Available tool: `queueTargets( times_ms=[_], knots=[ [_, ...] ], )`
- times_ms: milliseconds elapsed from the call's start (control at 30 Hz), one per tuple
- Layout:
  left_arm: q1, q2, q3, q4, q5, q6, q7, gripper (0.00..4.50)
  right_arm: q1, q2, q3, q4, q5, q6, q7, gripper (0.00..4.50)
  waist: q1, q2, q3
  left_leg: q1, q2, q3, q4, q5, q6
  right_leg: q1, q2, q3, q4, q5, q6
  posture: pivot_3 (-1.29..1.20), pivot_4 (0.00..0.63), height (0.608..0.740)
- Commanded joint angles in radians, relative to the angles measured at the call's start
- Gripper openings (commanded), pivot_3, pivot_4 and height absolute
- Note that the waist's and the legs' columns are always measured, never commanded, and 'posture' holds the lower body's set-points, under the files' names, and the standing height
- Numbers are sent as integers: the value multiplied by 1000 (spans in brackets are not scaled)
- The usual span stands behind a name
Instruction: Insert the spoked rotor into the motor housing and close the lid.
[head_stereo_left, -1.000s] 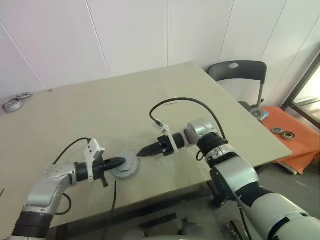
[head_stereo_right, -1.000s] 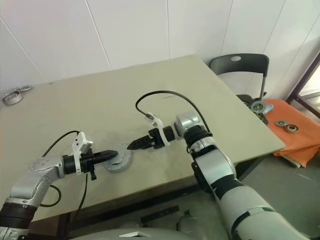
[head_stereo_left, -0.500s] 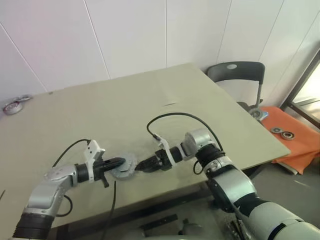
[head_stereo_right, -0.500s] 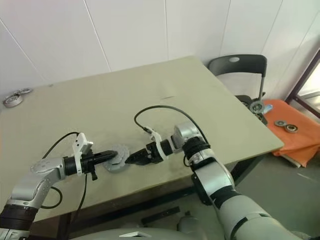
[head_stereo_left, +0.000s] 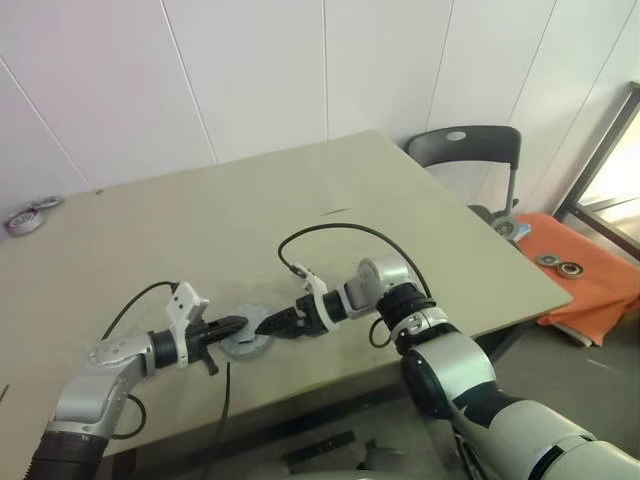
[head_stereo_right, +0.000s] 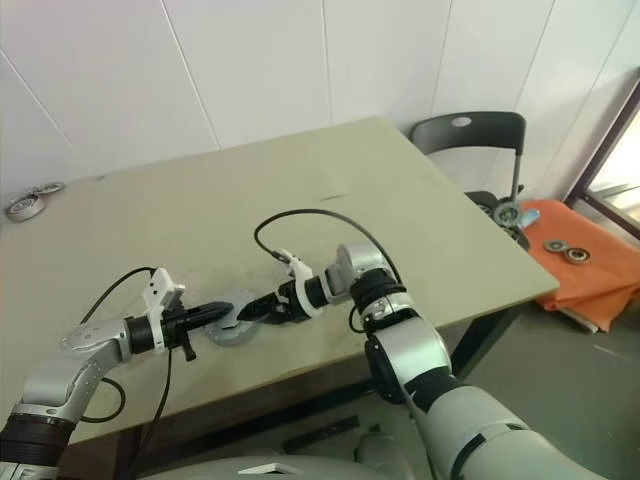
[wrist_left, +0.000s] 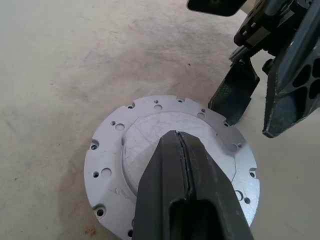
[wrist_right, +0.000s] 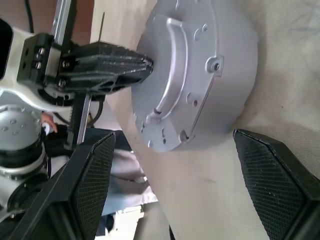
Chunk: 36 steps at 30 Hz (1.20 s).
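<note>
The motor housing (head_stereo_left: 248, 343) is a squat silver round part on the table near its front edge. Its flat silver lid (wrist_left: 150, 125), dotted with screw holes, lies on top and hides the inside. The spoked rotor is hidden. My left gripper (wrist_left: 180, 135) is shut, and its tip rests on the middle of the lid. My right gripper (wrist_right: 175, 137) comes in from the other side, low and open. One of its fingers (wrist_right: 92, 175) stands on each side of the housing's wall, and neither touches it.
The housing sits close to the table's near edge (head_stereo_left: 330, 385). Round metal parts (head_stereo_left: 25, 215) lie at the table's far left. A dark chair (head_stereo_left: 470, 150) and an orange cloth (head_stereo_left: 590, 275) with bearings stand off the table to the right.
My right gripper has moved left and down to the housing, and its open fingers now straddle the housing. The left gripper has stayed on the lid. The camera has shifted slightly.
</note>
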Motion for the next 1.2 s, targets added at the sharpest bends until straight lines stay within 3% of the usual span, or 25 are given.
queueTargets(
  times_ms=[33,233,567,967,1200],
  knots=[
    [69,-8,-94,109,79,73,14,23,-10,43,-23,45,-13,-36,-94,3984,0,0,0,0,0,0,0,0,0,0,0,0,0,0,-1,0,0,740],
    [72,-15,-97,104,77,70,26,23,-16,107,-54,89,-6,-29,-136,3984,-16,1,-2,1,0,-1,0,0,0,0,0,0,0,1,-4,0,0,740],
    [69,-21,-92,105,78,70,29,23,-13,116,-115,201,12,-114,-162,3984,-26,1,-4,10,0,-2,-1,0,0,2,-1,0,0,2,-4,0,0,740],
    [59,-6,-75,106,81,72,19,23,33,77,-41,177,30,-139,144,3984,-29,-1,-4,8,0,-2,-3,-2,-1,-1,0,0,0,4,0,0,0,740],
    [91,1,-59,75,67,83,17,23,43,79,-102,232,23,-189,136,3984,-31,-2,-4,8,1,-2,-3,-3,-1,-2,0,0,-1,4,0,0,0,740]
  ],
)
